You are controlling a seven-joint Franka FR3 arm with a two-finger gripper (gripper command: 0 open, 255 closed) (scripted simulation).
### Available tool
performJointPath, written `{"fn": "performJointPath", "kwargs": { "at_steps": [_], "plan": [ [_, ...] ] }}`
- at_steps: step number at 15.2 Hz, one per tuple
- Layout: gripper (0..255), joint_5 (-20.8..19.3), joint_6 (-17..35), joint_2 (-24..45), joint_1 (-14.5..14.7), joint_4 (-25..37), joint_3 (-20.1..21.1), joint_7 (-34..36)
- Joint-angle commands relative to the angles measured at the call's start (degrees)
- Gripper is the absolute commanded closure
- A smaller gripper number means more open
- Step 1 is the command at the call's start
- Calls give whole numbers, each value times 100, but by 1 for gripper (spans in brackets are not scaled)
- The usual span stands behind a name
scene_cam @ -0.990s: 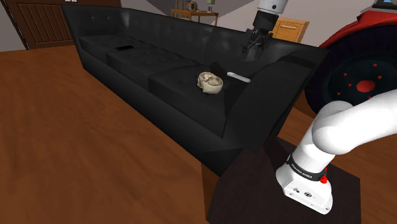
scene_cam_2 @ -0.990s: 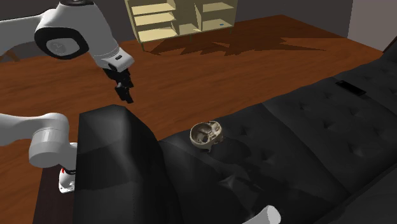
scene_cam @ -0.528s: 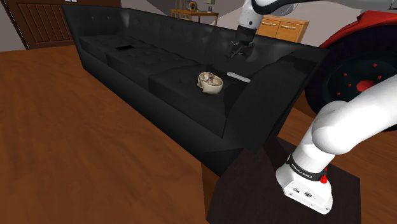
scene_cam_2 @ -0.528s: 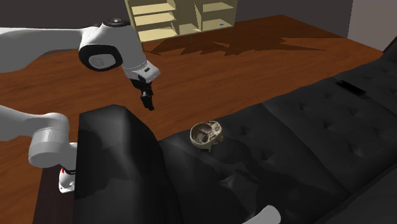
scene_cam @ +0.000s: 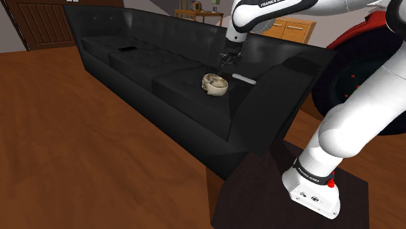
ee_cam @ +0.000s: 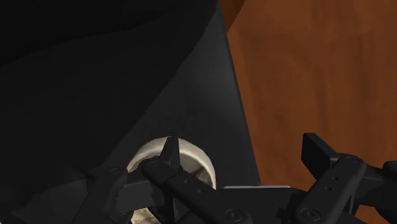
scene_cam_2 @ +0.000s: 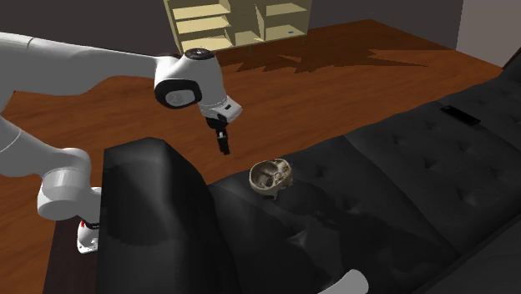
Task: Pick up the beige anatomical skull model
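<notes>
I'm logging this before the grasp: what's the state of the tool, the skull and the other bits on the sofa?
Skull: on the sofa seat, hollow side up, not held.
Tool: open, in the air near the skull, holding nothing.
White bar: flat on the seat beside the skull.
Black slab: flat on the far cushion.

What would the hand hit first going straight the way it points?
Most likely the black sofa, just beside the skull. The hand is open, and in the wrist view the skull sits behind one finger, not between them. Depth is unclear.
</notes>
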Motion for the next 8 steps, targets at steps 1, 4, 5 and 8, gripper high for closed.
{"fn": "performJointPath", "kwargs": {
  "at_steps": [1, 4, 5, 8],
  "plan": [
    [0, -4, 130, 464, -10, 314, -23, -20],
    [0, -2, 342, 1110, -37, 721, -59, -62],
    [0, 1, 400, 1328, -47, 871, -70, -75],
    [0, 15, 534, 1986, -84, 1369, -100, -115]
  ]
}}
